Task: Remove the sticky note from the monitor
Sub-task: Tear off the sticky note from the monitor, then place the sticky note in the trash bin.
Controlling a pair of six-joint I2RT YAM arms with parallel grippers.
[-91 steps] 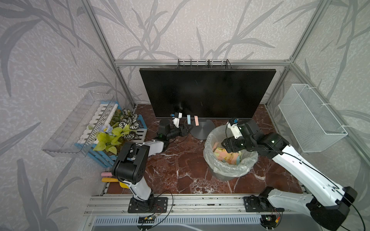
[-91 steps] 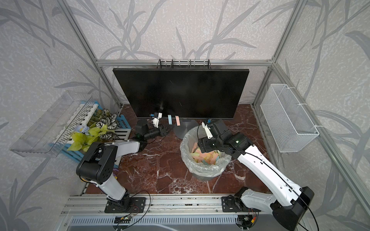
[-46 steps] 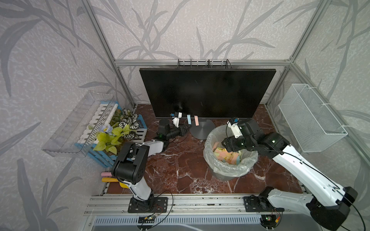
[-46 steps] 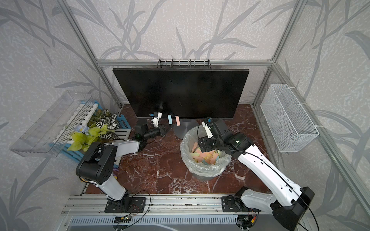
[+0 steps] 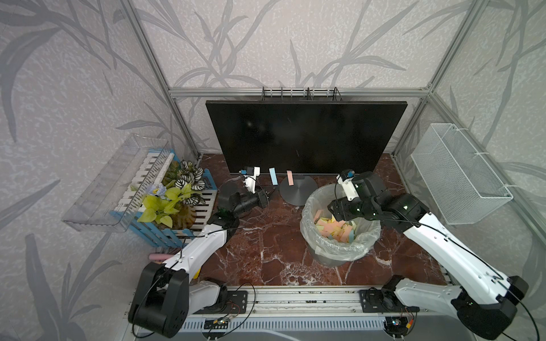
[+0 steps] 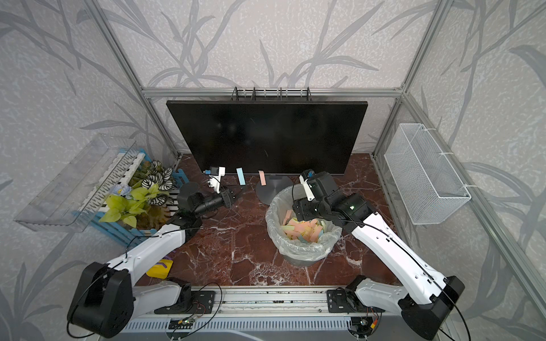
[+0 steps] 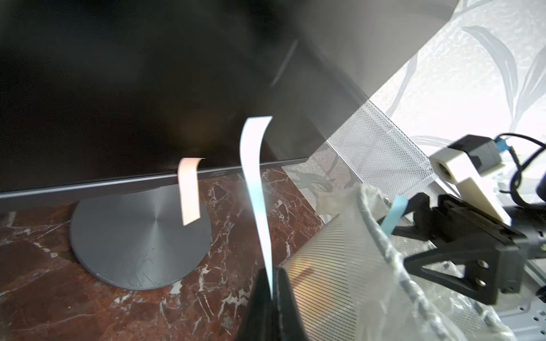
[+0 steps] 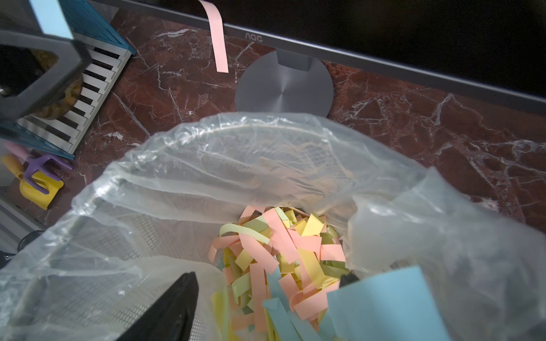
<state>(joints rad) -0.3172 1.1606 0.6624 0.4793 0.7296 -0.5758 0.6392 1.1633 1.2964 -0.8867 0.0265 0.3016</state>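
- In both top views, the left pincer (image 5: pixel 270 193) (image 6: pixel 236 192) is held high over the bench (image 5: pixel 266 251). The blue note (image 5: pixel 273 176) (image 6: pixel 240 176) is rising just beyond its tips toward the lower edge of the monitor (image 5: pixel 304 135) (image 6: pixel 266 135).
- A pink note (image 5: pixel 290 178) (image 6: pixel 262 177) is hanging just past the blue one, on the side toward the right pincer (image 5: pixel 332 211) (image 6: pixel 295 212), in front of the round base (image 5: pixel 298 192).
- The right pincer is reaching over the rim of the bin (image 5: pixel 339 251) (image 6: pixel 295 251), with a heap of notes (image 5: pixel 334 227) lying below it.
- In the left wrist view, the left pincer (image 7: pixel 270 274) is clamping the bottom end of the blue note (image 7: pixel 255 183) between closed jaws.
- The strip is arching away from the tips toward the monitor (image 7: pixel 118 88). I cannot tell whether its curled top is touching the screen.
- Farther out, the pink note (image 7: pixel 189 192) is hanging from the lower bezel above the base (image 7: pixel 139 236).
- Off to the side, the right pincer (image 7: pixel 410 233) is holding its jaws spread over the bin (image 7: pixel 339 265), with another blue note (image 7: pixel 394 214) clinging to one fingertip.
- In the right wrist view, the right pincer (image 8: pixel 260 295) is keeping its jaws wide apart, clamping nothing. The other blue note (image 8: pixel 384 304) is sitting against one finger.
- The bin (image 8: pixel 266 147) is lying directly beneath, with pink, yellow and blue strips (image 8: pixel 280 251) piling at its bottom.
- Beyond the pincer, the pink note (image 8: pixel 218 38) is hanging from the monitor (image 8: pixel 384 29) above the base (image 8: pixel 285 88).
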